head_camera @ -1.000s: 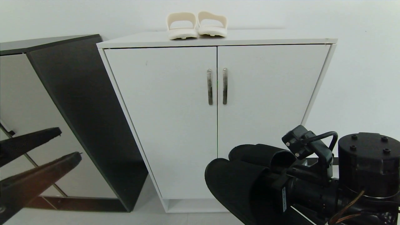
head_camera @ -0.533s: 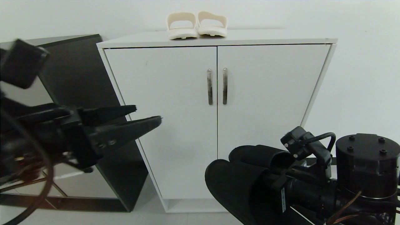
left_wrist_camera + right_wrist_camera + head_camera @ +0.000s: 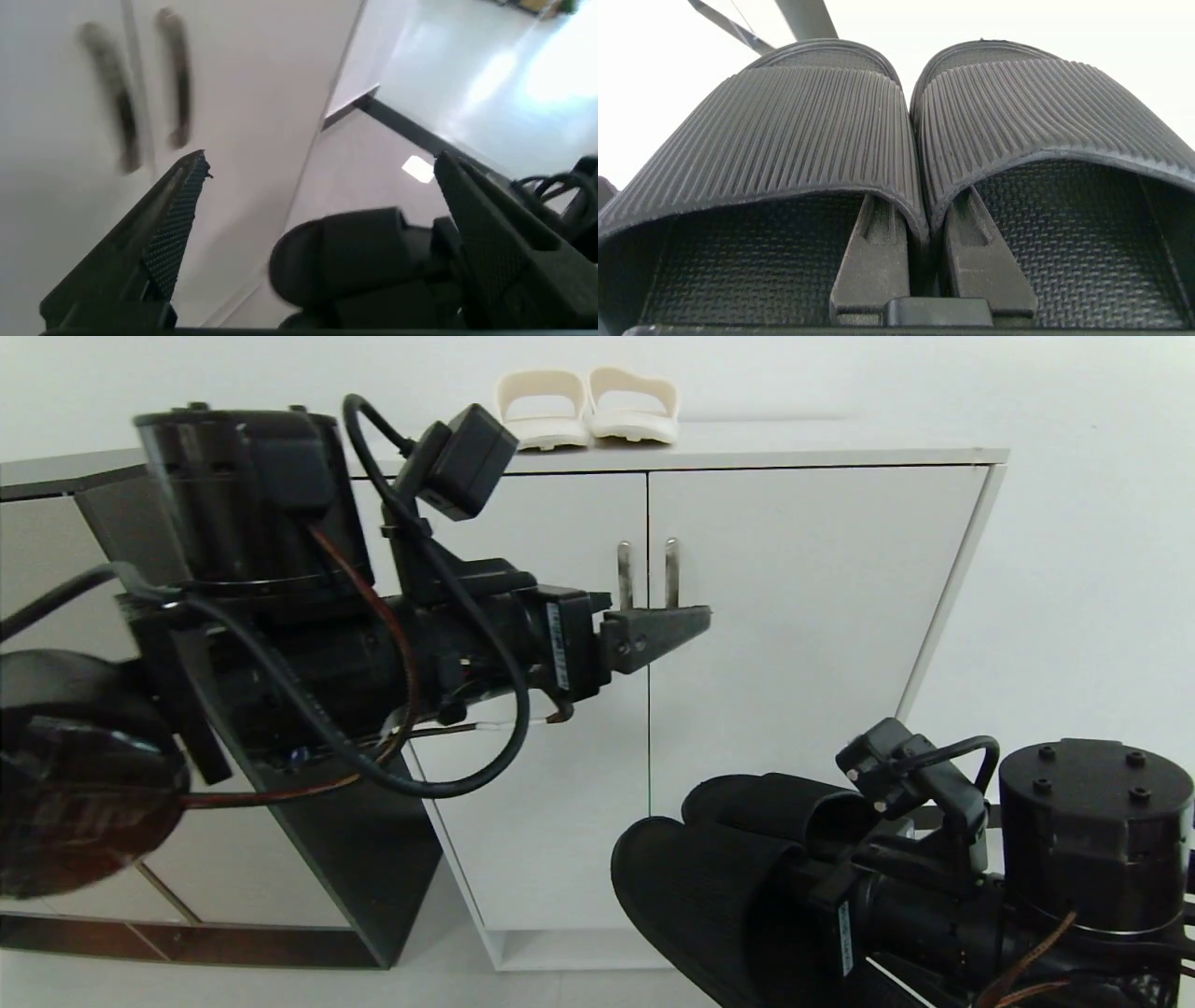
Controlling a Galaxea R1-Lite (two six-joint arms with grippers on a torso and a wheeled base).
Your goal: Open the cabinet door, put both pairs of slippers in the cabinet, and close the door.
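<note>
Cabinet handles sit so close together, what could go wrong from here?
The left arm, jaws open, is by both door handles; it might catch the wrong one or both. The black slippers, held by the right arm, hang low before the right door; a door swinging out might strike them.

Three cameras, one cabinet front

The head camera looks forward and down at the white cabinet (image 3: 803, 616), its two door handles (image 3: 670, 571) and the black slippers (image 3: 728, 887). The left wrist camera sights along the left gripper (image 3: 322, 161) at those same handles from close by, with the slippers also in frame. The right wrist camera, behind the right gripper (image 3: 922, 201), sits hard against the slippers.
</note>
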